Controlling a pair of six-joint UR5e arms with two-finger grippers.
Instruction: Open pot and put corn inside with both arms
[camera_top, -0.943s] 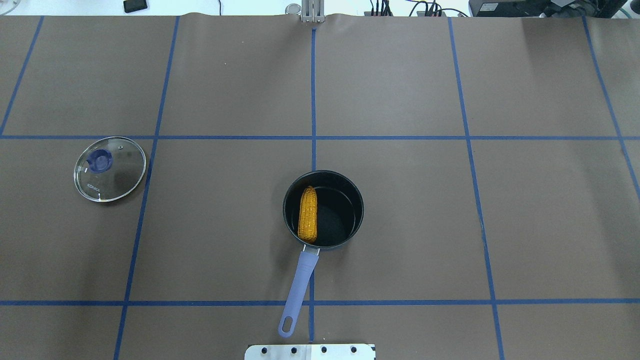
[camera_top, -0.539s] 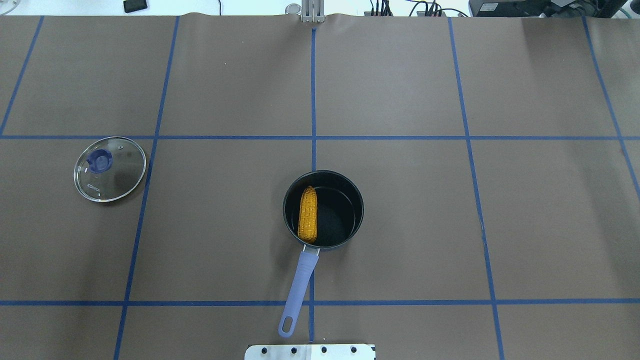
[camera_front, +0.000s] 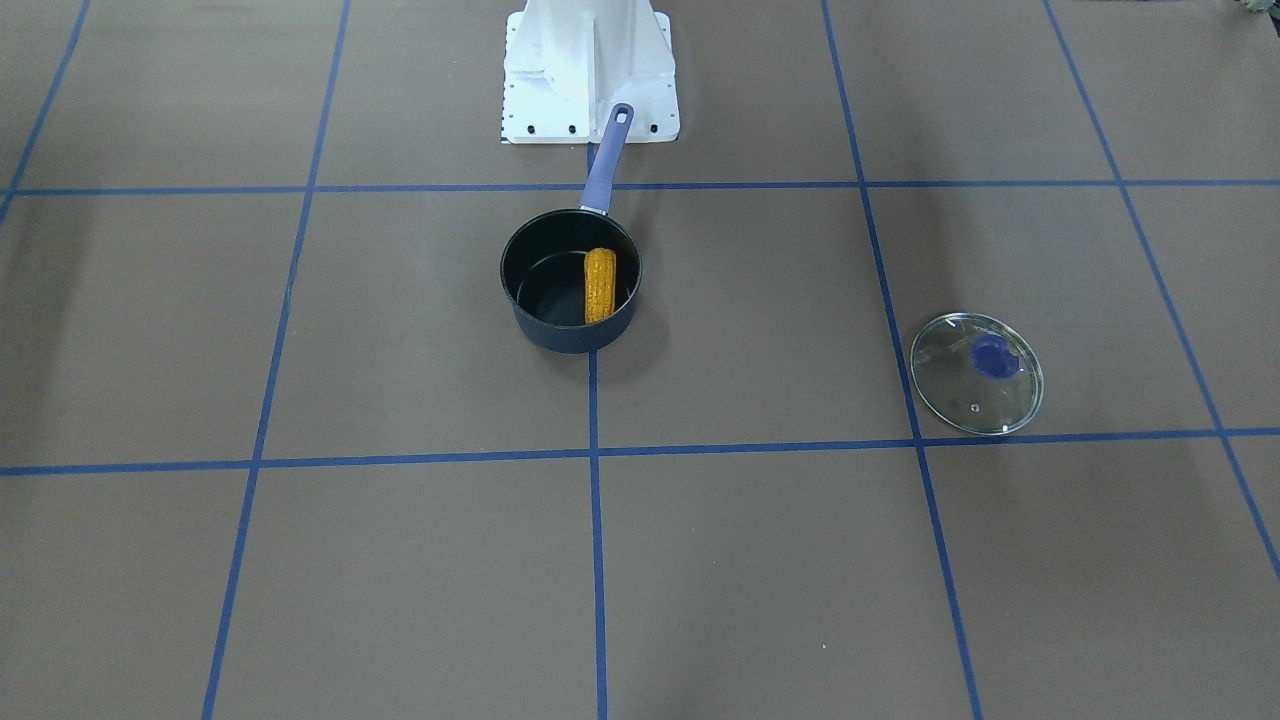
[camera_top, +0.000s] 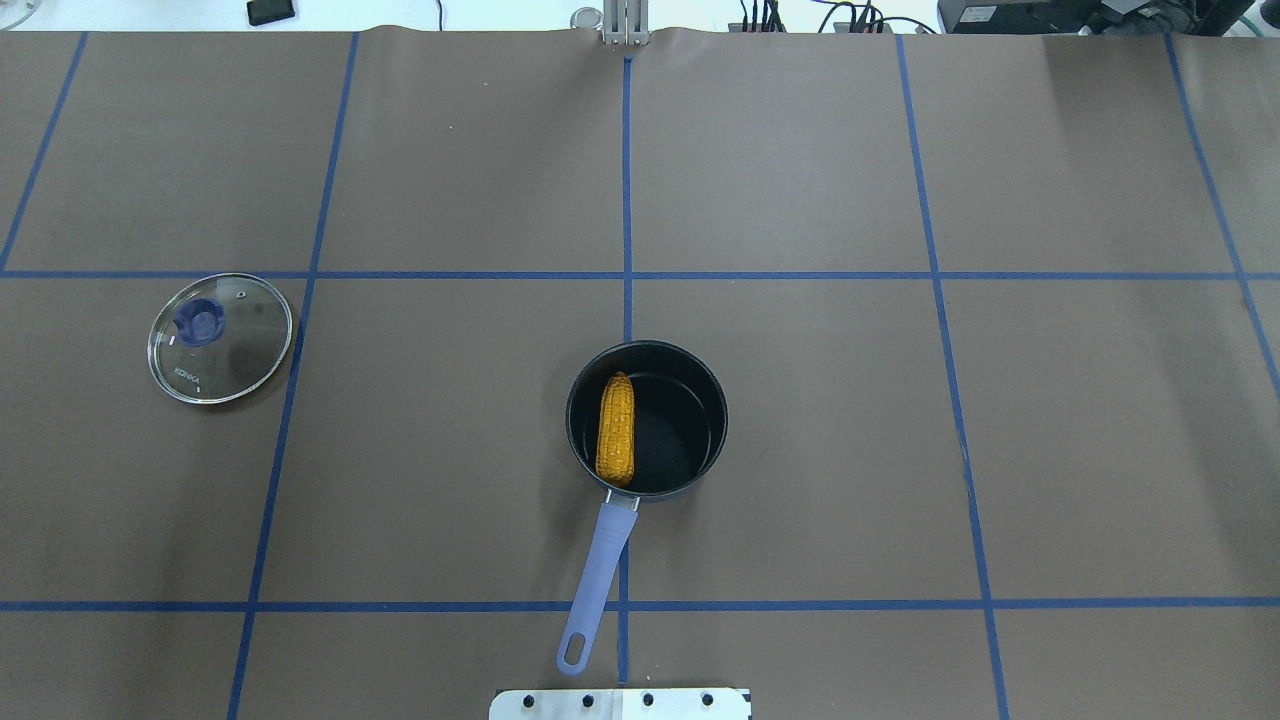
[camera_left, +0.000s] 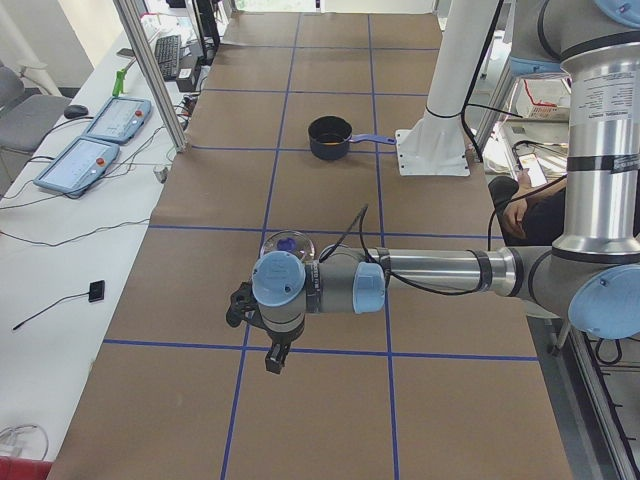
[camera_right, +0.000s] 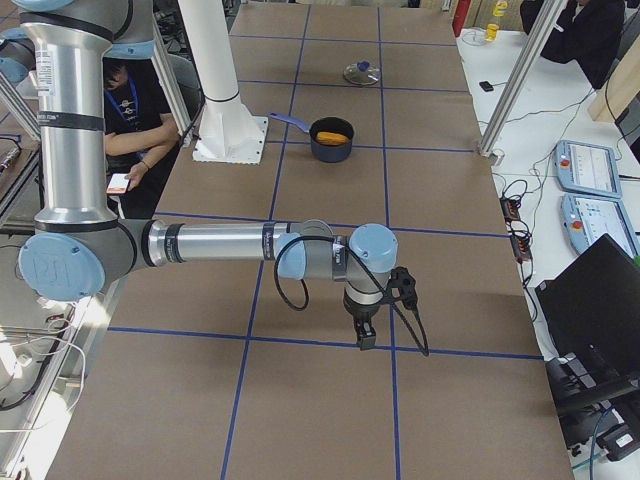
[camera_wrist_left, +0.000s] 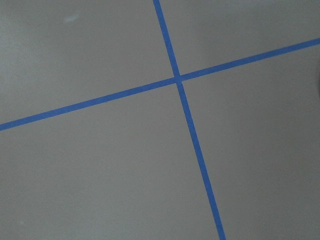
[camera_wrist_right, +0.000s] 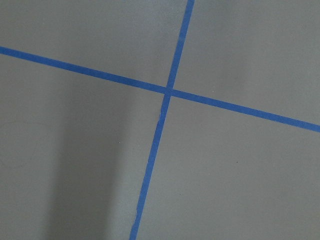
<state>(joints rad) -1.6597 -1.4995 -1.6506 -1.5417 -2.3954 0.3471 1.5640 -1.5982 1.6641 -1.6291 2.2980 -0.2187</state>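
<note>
The dark navy pot (camera_top: 676, 442) stands open at the table's middle, its periwinkle handle (camera_top: 598, 575) pointing toward the robot base. The orange-yellow corn (camera_top: 616, 428) lies inside it, against the left wall; it also shows in the front view (camera_front: 599, 285). Neither gripper shows in the overhead or front views. My left gripper (camera_left: 270, 355) hangs over the table's left end, far from the pot (camera_left: 330, 137). My right gripper (camera_right: 365, 335) hangs over the right end. I cannot tell whether either is open or shut. Both wrist views show only taped table.
The round glass lid with the blue knob (camera_top: 220, 338) lies flat on the table's left side, apart from the pot. The white base mount (camera_front: 588, 70) stands just behind the pot handle. Seated people (camera_right: 135, 110) show beside the robot base.
</note>
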